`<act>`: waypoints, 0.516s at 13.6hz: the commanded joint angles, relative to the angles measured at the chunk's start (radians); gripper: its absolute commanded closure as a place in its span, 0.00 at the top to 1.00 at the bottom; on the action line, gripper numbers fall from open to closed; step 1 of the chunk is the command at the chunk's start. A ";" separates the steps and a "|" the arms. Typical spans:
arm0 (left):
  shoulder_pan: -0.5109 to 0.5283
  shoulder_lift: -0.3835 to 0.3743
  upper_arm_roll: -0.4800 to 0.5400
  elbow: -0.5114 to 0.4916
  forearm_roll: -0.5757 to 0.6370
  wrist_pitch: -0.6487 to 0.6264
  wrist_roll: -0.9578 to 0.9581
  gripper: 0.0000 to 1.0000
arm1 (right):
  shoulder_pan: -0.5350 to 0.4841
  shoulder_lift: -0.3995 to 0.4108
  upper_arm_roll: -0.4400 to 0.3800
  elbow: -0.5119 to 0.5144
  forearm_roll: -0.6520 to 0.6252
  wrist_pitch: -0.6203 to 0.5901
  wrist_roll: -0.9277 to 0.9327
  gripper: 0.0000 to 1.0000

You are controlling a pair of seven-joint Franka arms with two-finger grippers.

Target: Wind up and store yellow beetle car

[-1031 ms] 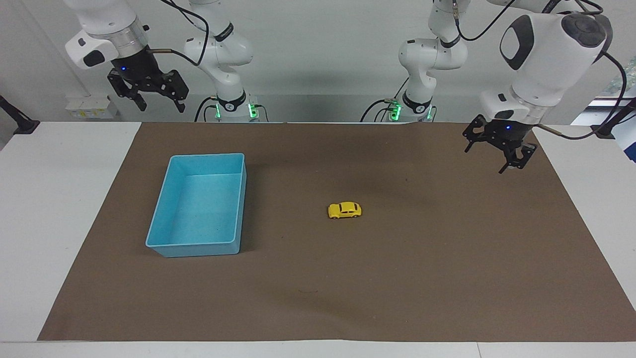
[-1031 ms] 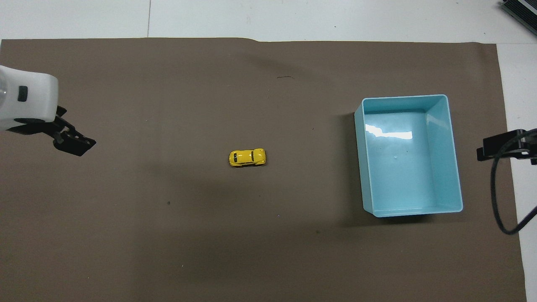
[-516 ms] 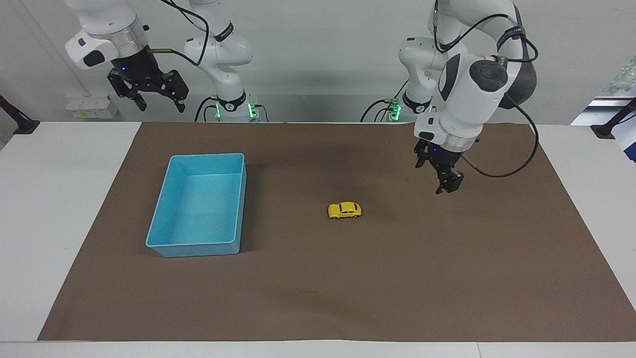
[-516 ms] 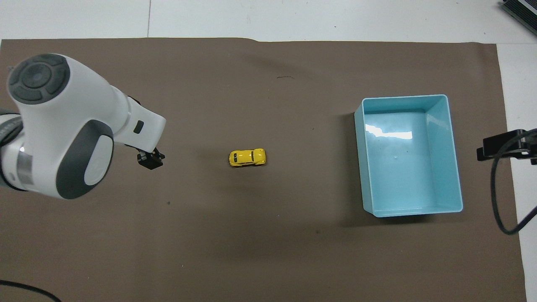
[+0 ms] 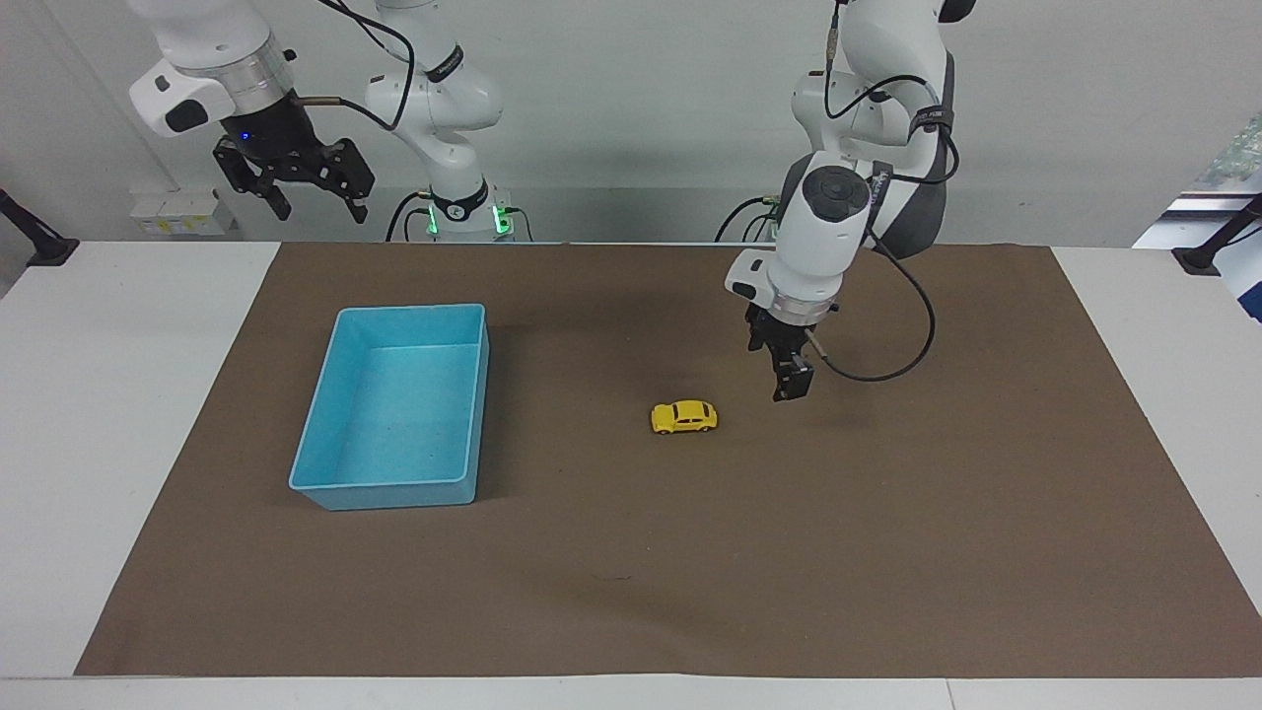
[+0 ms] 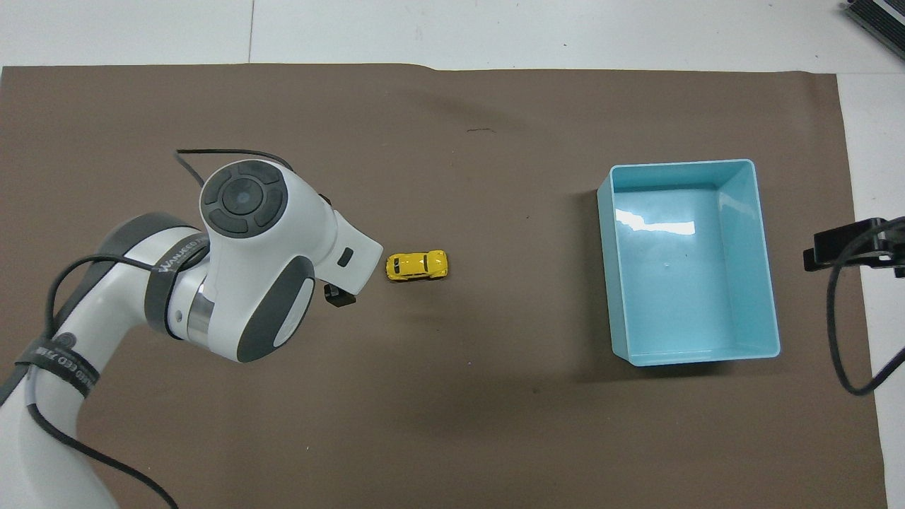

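Observation:
The yellow beetle car stands on its wheels near the middle of the brown mat, with nothing touching it. My left gripper points down and hangs low over the mat just beside the car, toward the left arm's end of the table. It is open and holds nothing. In the overhead view the arm's white wrist hides most of this gripper. My right gripper waits high above the right arm's end of the table, open and holding nothing.
A light blue bin stands with nothing in it on the brown mat, toward the right arm's end. The white table top borders the mat on every side but the one where the arms are mounted.
The left arm has swung in from its own end of the table toward the middle and lowered, bringing its gripper close beside the car. The car, bin and right arm have not moved.

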 commanded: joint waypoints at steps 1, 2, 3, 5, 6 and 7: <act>-0.046 -0.011 0.021 -0.021 0.000 0.034 -0.032 1.00 | -0.015 -0.016 0.008 -0.015 0.006 0.000 -0.027 1.00; -0.053 -0.011 0.021 -0.021 0.000 0.038 -0.083 1.00 | -0.014 -0.016 0.008 -0.017 0.006 0.000 -0.027 1.00; -0.063 -0.013 0.019 -0.023 0.000 0.037 -0.126 1.00 | -0.014 -0.017 0.008 -0.015 0.006 0.000 -0.027 1.00; -0.107 0.012 0.021 -0.027 0.000 0.054 -0.134 1.00 | -0.015 -0.017 0.008 -0.015 0.006 0.000 -0.027 1.00; -0.110 0.035 0.021 -0.027 0.000 0.093 -0.140 1.00 | -0.014 -0.017 0.008 -0.015 0.006 0.000 -0.027 1.00; -0.109 0.047 0.021 -0.027 0.000 0.132 -0.156 1.00 | -0.014 -0.016 0.008 -0.015 0.006 0.000 -0.027 1.00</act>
